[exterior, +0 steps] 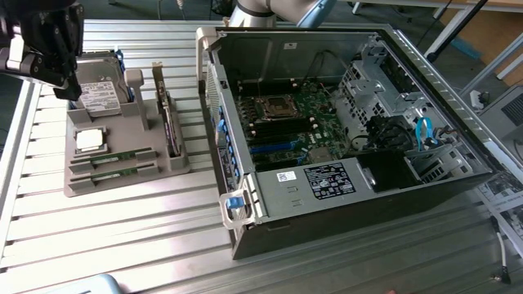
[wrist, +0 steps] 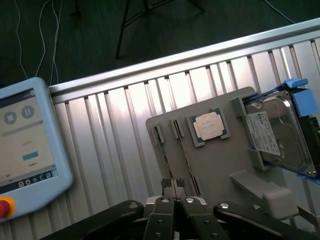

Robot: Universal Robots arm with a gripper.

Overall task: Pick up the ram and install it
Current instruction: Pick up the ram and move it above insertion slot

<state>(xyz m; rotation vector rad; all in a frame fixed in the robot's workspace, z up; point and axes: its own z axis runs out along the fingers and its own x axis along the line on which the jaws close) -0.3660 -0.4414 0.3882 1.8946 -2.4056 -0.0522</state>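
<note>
**Exterior view.** The black two-fingered gripper [exterior: 63,86] hung at the 10 o'clock corner of the scene. It stood over the far end of the grey moulded plastic tray [exterior: 122,187], which rested on the ribbed aluminium table [exterior: 122,245]. The ram [exterior: 110,158], a long, narrow green circuit-board stick with small dark chips, lay in a slot of the tray. It was at about 5 o'clock from the gripper and well apart from it, with its long axis running roughly from 9 to 3 o'clock. A second stick [exterior: 110,176] of the same kind lay parallel, just beside the ram at its 6 o'clock. The square silver processor chip [exterior: 90,139] sat just beside the ram at its 12 o'clock. The open dark metal computer case [exterior: 343,110] stood at 3 o'clock of the tray.

**Wrist view.** The gripper [wrist: 174,186] was fully closed, its two fingertips pressed together with nothing between them. The tips stood over the slotted edge of the tray [wrist: 220,165]. The thin dark line beside them was probably the ram [wrist: 186,159] seen edge-on, lying between the tips and the processor chip [wrist: 208,125]. No contact with the ram was visible.
</note>
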